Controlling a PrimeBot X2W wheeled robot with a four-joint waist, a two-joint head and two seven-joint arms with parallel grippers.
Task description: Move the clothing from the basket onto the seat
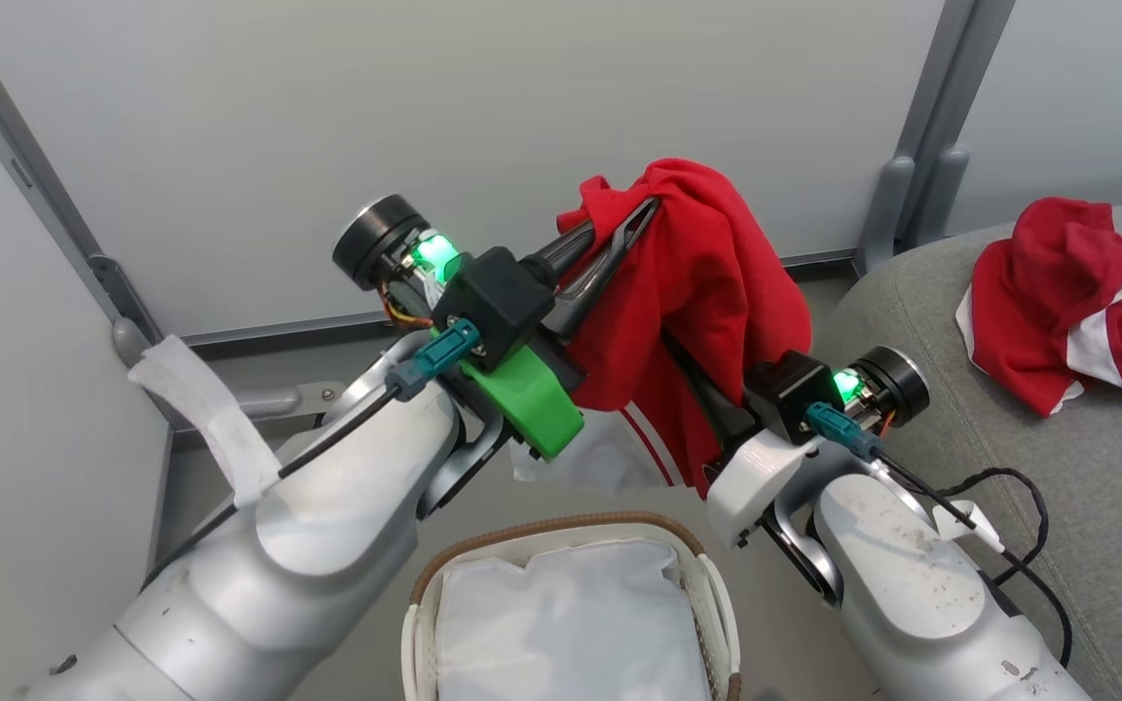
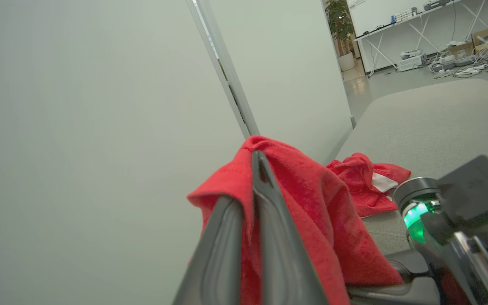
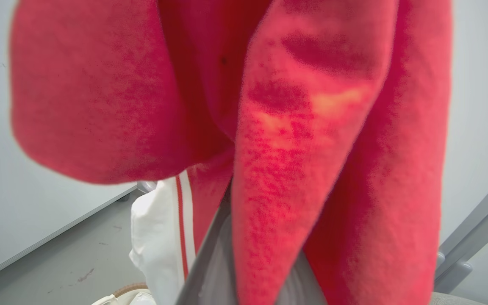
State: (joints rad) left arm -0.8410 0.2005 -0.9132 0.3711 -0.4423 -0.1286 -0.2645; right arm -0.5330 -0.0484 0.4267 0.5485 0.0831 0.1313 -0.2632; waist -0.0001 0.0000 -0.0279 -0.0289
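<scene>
Left tool (image 1: 641, 216): is pinching narrow, its two dark fingers pressed together on the top fold of the held garment (image 1: 707, 282); the left wrist view is showing red cloth trapped between them and draping over both sides.
Right tool (image 1: 707, 394): is reaching up into the lower part of the same cloth, its jaws drawn together; in the right wrist view a red fold is running down between its fingers, so it is likely gripping there.
Held garment: is hanging in the air between the two tools, above the basket (image 1: 561, 531) and touching neither it nor the seat (image 1: 1058, 467); its white striped panel is dangling lowest.
Why two grips: one high pinch is carrying the weight, while the lower one is taking the garment over so that the left tool can let go.
Basket: is sitting on the floor just below, showing its white lining (image 1: 561, 623); no red cloth is visible inside.
Second garment (image 1: 1058, 302): is lying crumpled on the seat, well apart from the held one.
Seat: is lying to the robot's right, beside the right arm.
Step in hand: handing the garment over from the left tool to the right; by my reading the cloth is waiting to be swung right and set down near the second garment.
Risk: soft fabric may be slipping from a thin pinch.
</scene>
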